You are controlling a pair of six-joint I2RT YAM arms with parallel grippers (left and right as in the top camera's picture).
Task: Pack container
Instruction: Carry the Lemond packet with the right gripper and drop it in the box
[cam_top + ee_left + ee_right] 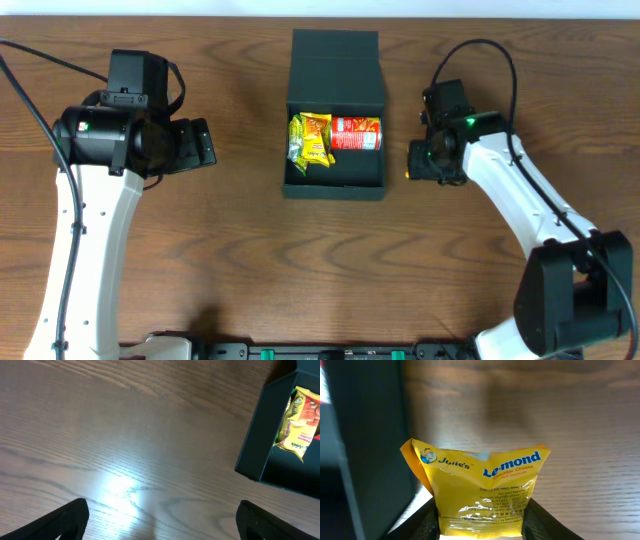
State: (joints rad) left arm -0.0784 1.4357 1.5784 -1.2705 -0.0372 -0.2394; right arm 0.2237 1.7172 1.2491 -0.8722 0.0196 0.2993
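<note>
Mid-right, the right hand (418, 160) pinches a yellow packet (480, 490) beside the container (334, 190). I'd lift it clear of the near side, then release over the bare lower part. The left hand (160, 520) hangs spread.

I see that both arms are built the same way: the long links are smooth white shells, and the joints are round black housings. On the left arm (78, 240) a small green light (85, 127) shines from the black joint, and the right arm (520, 190) carries a second green light (468, 123). A thin black cable (30, 105) loops along each arm. The left gripper (162, 510) and the right gripper (481, 522) have matte black fingers.
</note>
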